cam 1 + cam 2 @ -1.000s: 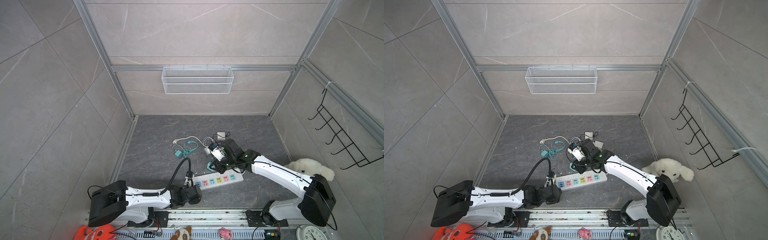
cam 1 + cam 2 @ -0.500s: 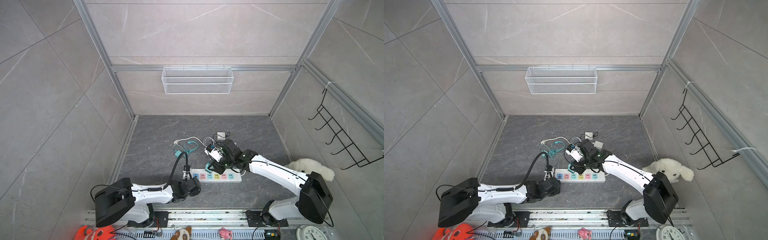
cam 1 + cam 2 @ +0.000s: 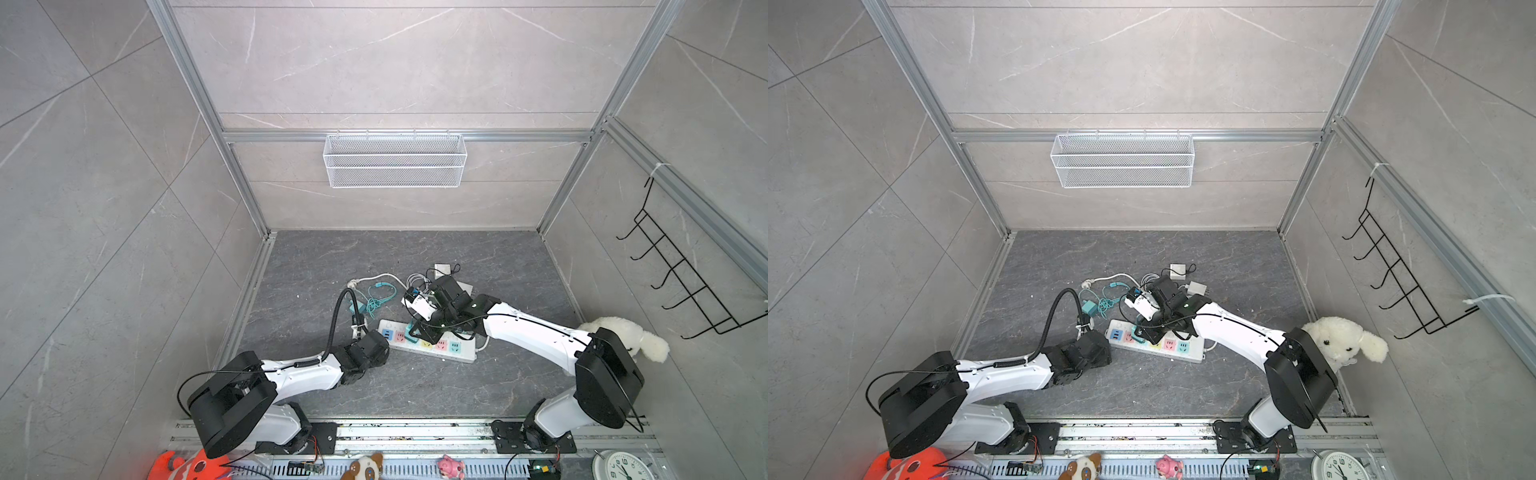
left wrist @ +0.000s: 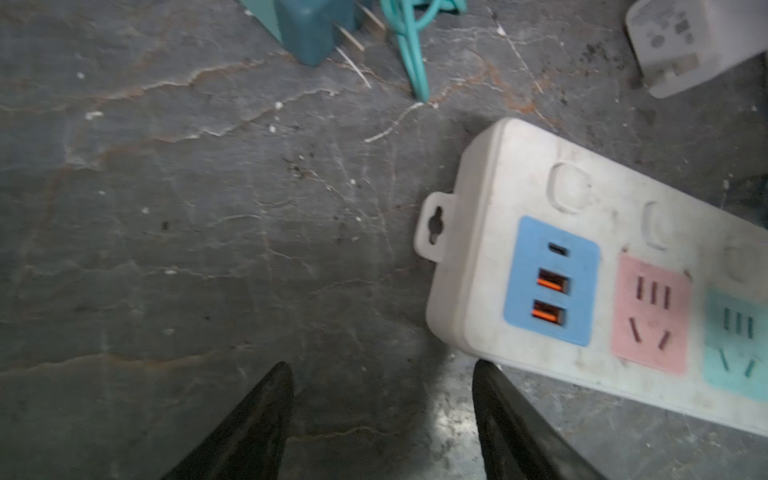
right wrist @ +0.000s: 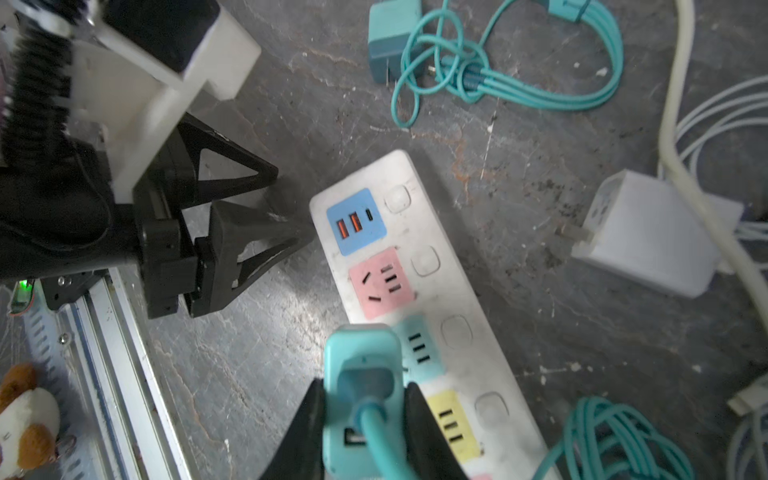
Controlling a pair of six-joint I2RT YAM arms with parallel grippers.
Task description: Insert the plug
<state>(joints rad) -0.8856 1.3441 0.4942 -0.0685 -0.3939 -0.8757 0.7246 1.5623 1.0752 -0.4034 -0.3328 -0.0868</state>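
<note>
Dark stone floor point(image 3: 419, 390) under everything. On it, white power strip point(image 3: 457, 351) point(image 5: 419, 257) lying slantwise, with a blue USB block at one end, then pink, teal and yellow sockets in a row. At the strip's USB end, left gripper point(image 4: 382, 365) point(image 5: 293, 205) low over the floor, jaws apart, gripping nothing, one fingertip just beside the strip's end corner. Above the strip's middle, right gripper point(image 5: 363, 390), clamped on the sides of the teal plug point(image 5: 359, 353). Off the strip's button side, white charger block point(image 5: 648, 241) lying apart from it. Past the USB end, teal charger point(image 5: 390, 37) with its looped teal cable point(image 5: 540, 91). Teal plug over the strip's teal socket, covering part of it; cannot tell whether the pins are in.
</note>
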